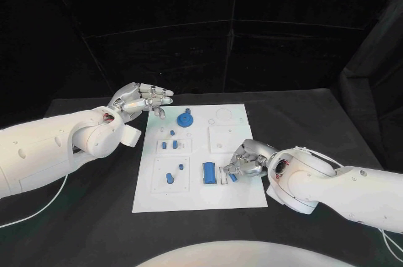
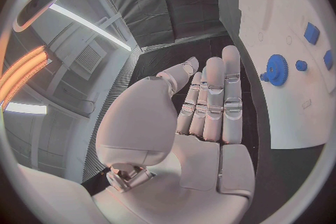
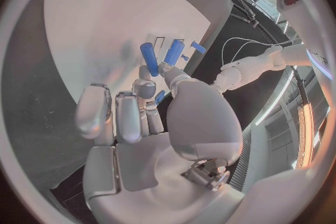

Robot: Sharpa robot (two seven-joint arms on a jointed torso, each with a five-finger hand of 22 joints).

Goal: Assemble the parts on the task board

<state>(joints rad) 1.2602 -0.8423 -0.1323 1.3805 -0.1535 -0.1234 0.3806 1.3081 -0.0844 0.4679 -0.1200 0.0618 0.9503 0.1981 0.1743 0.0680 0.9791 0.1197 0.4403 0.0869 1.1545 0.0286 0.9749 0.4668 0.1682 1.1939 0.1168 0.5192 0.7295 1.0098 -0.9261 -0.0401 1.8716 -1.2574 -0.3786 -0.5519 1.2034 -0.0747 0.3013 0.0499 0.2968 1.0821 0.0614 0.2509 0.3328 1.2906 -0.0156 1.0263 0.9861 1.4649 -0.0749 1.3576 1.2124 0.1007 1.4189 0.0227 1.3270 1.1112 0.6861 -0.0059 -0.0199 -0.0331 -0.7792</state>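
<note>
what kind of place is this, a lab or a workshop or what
Most likely a robotics lab or test cell. A white task board with small blue parts lies on a black table hung round with black curtains, and two robot hands, left hand and right hand, work at it.

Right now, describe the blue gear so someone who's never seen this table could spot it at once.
Start at the white board in the middle of the black table. Go to its far end, near the left robot hand. The gear lies there: the one round, toothed blue part, wider than the small pegs below it.
</note>
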